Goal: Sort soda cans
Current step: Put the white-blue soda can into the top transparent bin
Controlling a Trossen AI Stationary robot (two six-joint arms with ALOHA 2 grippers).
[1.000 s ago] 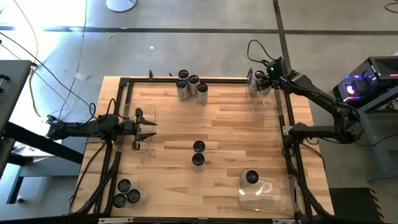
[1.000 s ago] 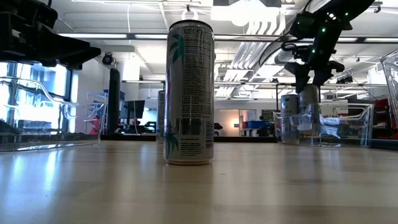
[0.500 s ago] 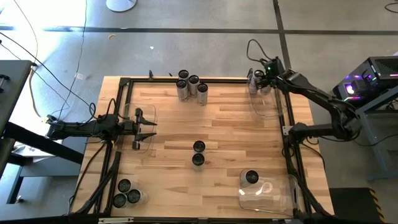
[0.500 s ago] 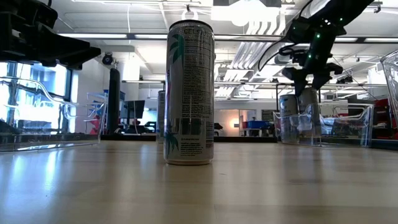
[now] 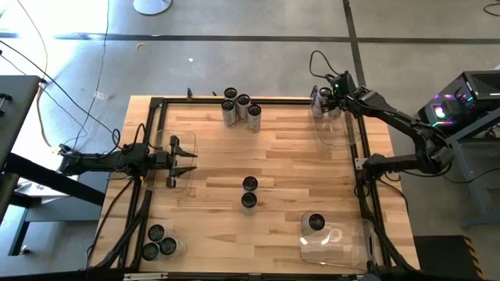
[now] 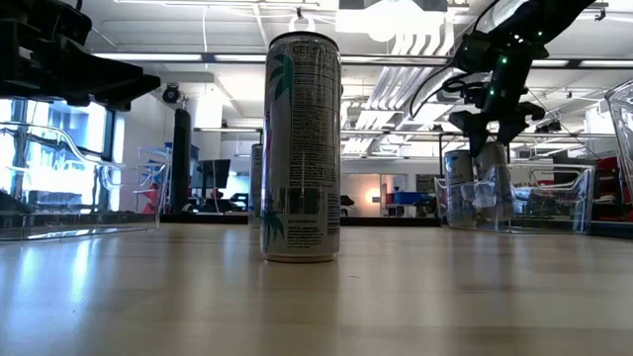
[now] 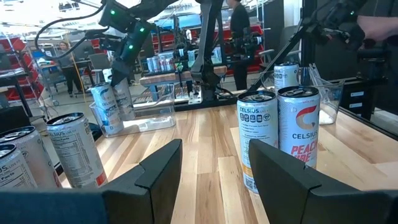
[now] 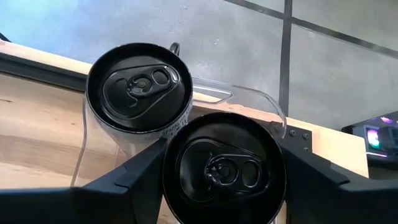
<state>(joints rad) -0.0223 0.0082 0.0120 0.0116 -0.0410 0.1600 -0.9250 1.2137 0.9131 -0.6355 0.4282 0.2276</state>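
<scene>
My right end effector [image 8: 221, 186] is up at the far right corner of the worktop [image 5: 289, 156], over the clear bin [image 5: 337, 131] there. From its wrist camera a can [image 8: 222, 167] sits right between the fingers, but I honestly can't tell if they're actually pinching it or just straddling it; the can's sides are hidden below its own top. A second can [image 8: 138, 87] stands touching it in the same bin. From overhead both of those are mostly buried under the arm.

Left end effector [image 5: 181, 160] hangs over the left-edge bin [image 5: 187, 145] with fingers apart, nothing between them.

Rest of the cans: four clustered at the far edge [image 5: 241, 108], two in the middle [image 5: 249, 192], three at the near left corner [image 5: 160, 243], one in the near right bin [image 5: 316, 223]. The low camera is partly blocked by one middle can [image 6: 302, 146], so the one behind it is mostly hidden
</scene>
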